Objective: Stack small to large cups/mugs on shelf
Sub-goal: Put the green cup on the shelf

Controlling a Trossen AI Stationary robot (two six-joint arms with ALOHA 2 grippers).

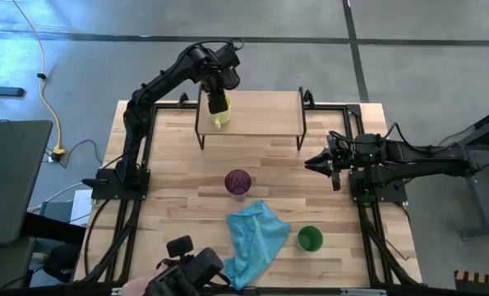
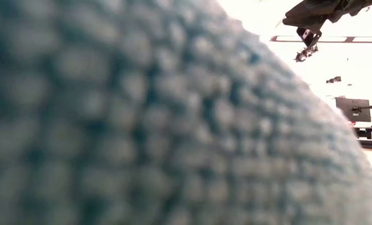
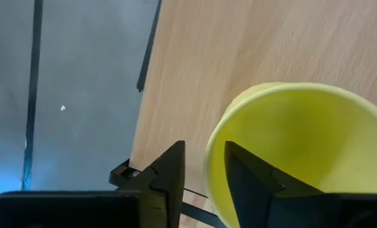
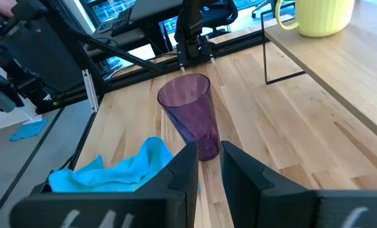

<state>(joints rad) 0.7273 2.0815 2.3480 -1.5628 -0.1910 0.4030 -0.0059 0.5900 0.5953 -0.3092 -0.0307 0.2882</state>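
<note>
we are setting the yellow mug (image 3: 302, 152) on the shelf (image 1: 260, 111), left gripper (image 3: 204, 174) straddling its rim, grip unclear; next, lift clear.

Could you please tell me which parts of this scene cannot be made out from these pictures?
- Low view: the blue cloth lies against the lens, hiding the whole table; a dark arm shows above it.
- Left wrist view: the yellow mug on the shelf is cut by the picture's edge, handle unseen; whether the left end effector touches its rim is unclear.
- High view: the green cup's contents are too small to tell.
</note>
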